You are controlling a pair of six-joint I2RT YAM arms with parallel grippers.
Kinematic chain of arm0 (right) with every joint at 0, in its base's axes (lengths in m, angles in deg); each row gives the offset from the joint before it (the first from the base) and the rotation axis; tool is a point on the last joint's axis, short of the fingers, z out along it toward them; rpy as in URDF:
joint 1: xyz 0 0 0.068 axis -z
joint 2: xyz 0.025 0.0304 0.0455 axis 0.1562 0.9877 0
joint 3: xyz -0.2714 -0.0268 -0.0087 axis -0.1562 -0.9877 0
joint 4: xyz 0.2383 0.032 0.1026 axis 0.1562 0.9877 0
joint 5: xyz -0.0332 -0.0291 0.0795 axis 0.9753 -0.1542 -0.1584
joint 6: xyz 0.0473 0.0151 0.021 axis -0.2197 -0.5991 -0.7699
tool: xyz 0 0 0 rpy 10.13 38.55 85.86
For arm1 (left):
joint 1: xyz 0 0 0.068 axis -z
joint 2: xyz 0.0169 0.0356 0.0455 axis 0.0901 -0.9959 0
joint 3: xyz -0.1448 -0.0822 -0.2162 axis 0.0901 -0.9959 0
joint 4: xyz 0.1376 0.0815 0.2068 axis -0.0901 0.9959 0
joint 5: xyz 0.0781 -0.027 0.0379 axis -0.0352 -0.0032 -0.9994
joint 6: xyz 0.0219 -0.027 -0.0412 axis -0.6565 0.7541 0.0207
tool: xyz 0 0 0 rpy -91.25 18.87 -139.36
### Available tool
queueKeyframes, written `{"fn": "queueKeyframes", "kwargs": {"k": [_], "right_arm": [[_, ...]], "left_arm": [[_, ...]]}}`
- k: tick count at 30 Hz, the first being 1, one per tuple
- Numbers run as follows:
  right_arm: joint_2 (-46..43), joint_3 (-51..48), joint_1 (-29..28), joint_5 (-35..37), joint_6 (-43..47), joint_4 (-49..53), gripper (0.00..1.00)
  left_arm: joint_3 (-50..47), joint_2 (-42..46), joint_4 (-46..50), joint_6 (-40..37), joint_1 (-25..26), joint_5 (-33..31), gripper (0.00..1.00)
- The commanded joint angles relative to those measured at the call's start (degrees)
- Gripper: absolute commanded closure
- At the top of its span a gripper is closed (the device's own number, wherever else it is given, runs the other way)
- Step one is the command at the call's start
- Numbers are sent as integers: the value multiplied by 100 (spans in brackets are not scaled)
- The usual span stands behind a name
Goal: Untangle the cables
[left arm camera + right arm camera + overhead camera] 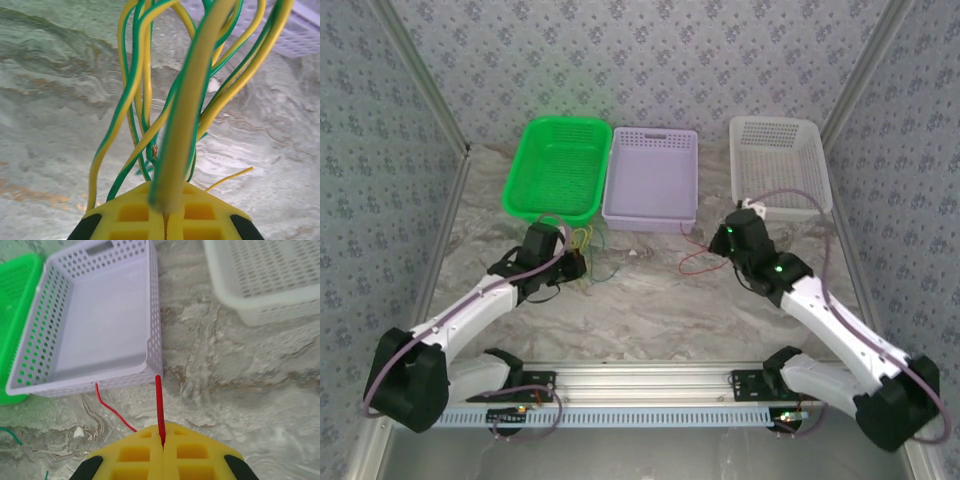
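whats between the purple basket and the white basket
Bare marble tabletop between the purple basket and the white basket, in top and right wrist views.

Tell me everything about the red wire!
The red wire is very thin, smooth and floppy, like plastic-coated string. The right hand is shut on it, pinching one stretch so that it sticks straight out in front. The rest curves off over the marbled table, just in front of a corner of the lilac basket.

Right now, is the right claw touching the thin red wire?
Touching. The right wrist view shows the thin red wire running straight into the shut yellow right claw, pinched where its two halves meet.
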Motion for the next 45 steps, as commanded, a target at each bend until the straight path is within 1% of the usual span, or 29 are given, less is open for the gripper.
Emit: {"fn": "queueKeyframes", "kwargs": {"k": [1, 5, 7, 10, 11, 13, 15, 20, 23, 28, 34, 38, 45], "right_arm": [[-303, 21, 230, -323, 336, 405, 100], [-462, 111, 291, -685, 358, 430, 100], [-487, 120, 294, -934, 403, 336, 100], [-499, 48, 262, -1416, 595, 45, 100], [-528, 2, 235, -1588, 684, -73, 100], [-588, -70, 161, -1828, 845, -255, 100], [-621, -97, 66, -1970, 1026, -348, 100], [-627, -91, -89, -2172, 1288, -503, 100], [-573, -42, -227, -2266, 1352, -647, 100], [-317, 145, -604, -2151, 1415, -727, 100], [-138, 262, -1037, -1880, 1391, -792, 100], [-86, 287, -1201, -1833, 1364, -826, 100], [-14, 252, -1363, -1712, 1314, -913, 100]], "left_arm": [[-89, -55, -643, 221, 12, 636, 100], [52, -355, -824, 245, 205, 756, 100], [152, -549, -838, 241, 336, 699, 97], [305, -897, -821, 320, 455, 502, 87], [325, -985, -841, 380, 465, 442, 81], [345, -1038, -856, 518, 472, 304, 64], [354, -848, -822, 698, 502, 126, 52], [546, -45, -485, 1147, 614, -236, 39], [777, 265, -286, 1452, 729, -291, 34], [1116, 91, -357, 1838, 1060, -208, 32], [1340, -489, -442, 2118, 1471, -341, 34], [1415, -749, -254, 2228, 1609, -492, 37], [1455, -838, 12, 2374, 1871, -761, 40]]}}
